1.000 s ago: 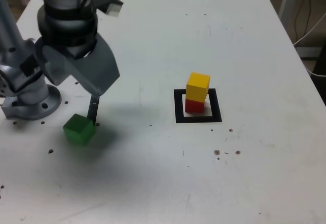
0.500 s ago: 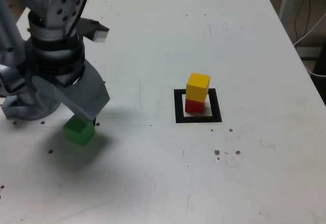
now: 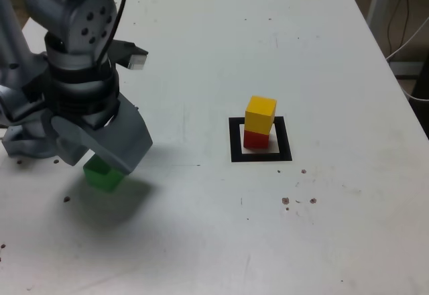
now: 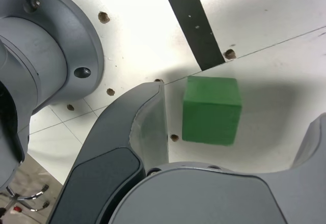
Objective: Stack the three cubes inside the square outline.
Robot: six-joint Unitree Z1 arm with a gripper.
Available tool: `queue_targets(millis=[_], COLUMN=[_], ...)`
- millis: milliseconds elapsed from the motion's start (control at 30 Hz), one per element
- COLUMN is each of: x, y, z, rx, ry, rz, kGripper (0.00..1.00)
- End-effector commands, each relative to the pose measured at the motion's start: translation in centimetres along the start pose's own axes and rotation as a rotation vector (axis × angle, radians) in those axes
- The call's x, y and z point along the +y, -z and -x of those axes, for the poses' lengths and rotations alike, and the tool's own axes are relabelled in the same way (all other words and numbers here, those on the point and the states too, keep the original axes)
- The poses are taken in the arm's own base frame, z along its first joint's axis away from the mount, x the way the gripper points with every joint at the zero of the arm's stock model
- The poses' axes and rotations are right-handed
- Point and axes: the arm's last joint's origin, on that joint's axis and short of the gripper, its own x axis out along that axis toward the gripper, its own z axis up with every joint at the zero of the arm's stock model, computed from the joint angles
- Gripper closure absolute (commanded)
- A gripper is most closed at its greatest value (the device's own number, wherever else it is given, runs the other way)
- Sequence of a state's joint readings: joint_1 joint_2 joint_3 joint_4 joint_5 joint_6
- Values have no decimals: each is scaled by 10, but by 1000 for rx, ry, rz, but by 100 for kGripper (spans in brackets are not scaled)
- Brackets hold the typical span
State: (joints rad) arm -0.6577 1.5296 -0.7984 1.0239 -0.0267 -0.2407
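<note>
The green cube (image 4: 211, 110) sits on the table (image 3: 221, 234), well apart from the square outline (image 3: 260, 140) at the exterior view's left, just below the spread, empty jaws of the gripper (image 4: 239, 132), touching neither.

At the left of the exterior view the grey arm bends down from its base, its gripper (image 3: 100, 149) pointing at the bench with the jaws spread wide, closed on nothing.
</note>
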Motion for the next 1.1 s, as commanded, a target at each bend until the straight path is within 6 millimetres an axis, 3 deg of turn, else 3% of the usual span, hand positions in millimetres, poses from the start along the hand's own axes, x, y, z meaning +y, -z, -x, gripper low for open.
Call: queue_targets(millis=[0,500,1067], x=[0,-6,-3], y=[-2,-10,-4], z=[-6,-19,-25], rx=[15,-37,6], ry=[-10,25,-13], rz=[12,-4,0], kGripper=[9,21,68])
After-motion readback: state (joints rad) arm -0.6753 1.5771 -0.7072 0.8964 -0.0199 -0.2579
